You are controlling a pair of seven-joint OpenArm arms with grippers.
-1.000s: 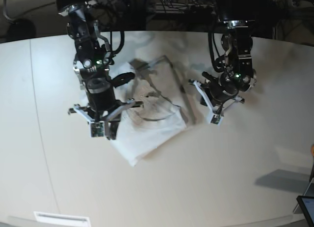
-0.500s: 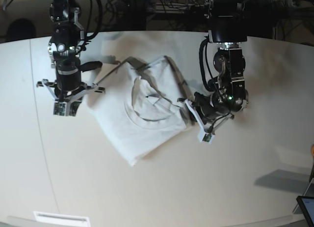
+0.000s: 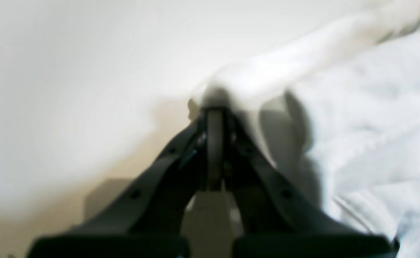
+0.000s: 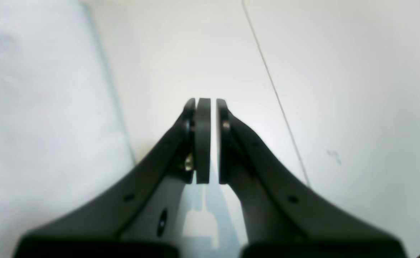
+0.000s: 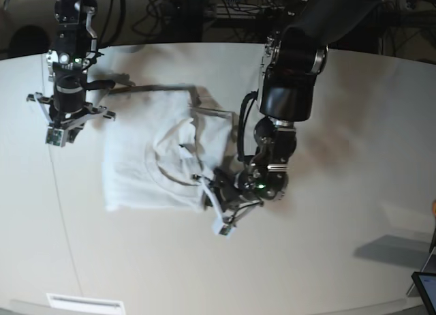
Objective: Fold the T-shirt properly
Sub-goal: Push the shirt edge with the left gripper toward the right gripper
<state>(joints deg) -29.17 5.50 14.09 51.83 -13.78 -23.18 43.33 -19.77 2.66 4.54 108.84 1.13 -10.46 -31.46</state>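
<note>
T-shirt [image 5: 157, 158] lay crumpled mid-desk [image 5: 327, 247], nearer the far edge. Left gripper [image 3: 215, 98] clenched, empty, against T-shirt's near corner; right gripper [image 4: 206, 104] clenched, empty, over bare desk beside it

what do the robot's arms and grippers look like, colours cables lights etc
Both arms are black, jointed, with loose black cables running along them. Each wrist carries white bracket pieces and a small green light. The left gripper and right gripper have black fingers that taper from a wide base to flat, narrow tips.
</note>
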